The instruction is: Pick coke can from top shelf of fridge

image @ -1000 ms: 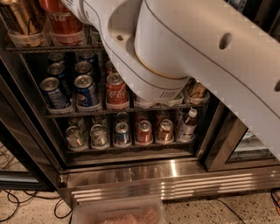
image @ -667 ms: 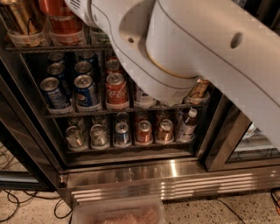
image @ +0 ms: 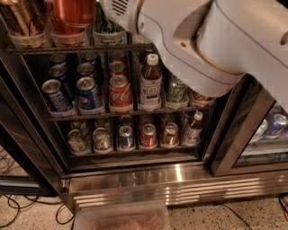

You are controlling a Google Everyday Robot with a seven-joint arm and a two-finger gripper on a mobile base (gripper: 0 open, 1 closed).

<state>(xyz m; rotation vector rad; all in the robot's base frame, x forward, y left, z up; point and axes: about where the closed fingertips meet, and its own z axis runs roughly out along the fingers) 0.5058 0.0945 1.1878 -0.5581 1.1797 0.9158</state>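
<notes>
The fridge point(image: 135, 177) stands open in front of me. Its top shelf point(image: 67, 48) is a dark wire rack with clear trays. A red can point(image: 74, 12) is held up in front of another in one tray, cut off by the frame's top edge, and its label does not show. A coke can point(image: 120, 92) with white script stands at the front of the rack below, with more red cans behind it. My white arm point(image: 216, 40) crosses the upper right. My gripper is out of view, past the top edge.
A gold can point(image: 24, 20) and a green-and-white can point(image: 108, 29) flank the red can. Blue Pepsi cans point(image: 88, 94), a bottle point(image: 150, 83) and a green can point(image: 176, 92) share the middle rack. Several cans fill the bottom rack point(image: 135, 150). A clear tub point(image: 119, 218) lies on the floor.
My arm has swung up and to the right. The bottle and the green can on the middle rack, hidden behind it before, now show.
</notes>
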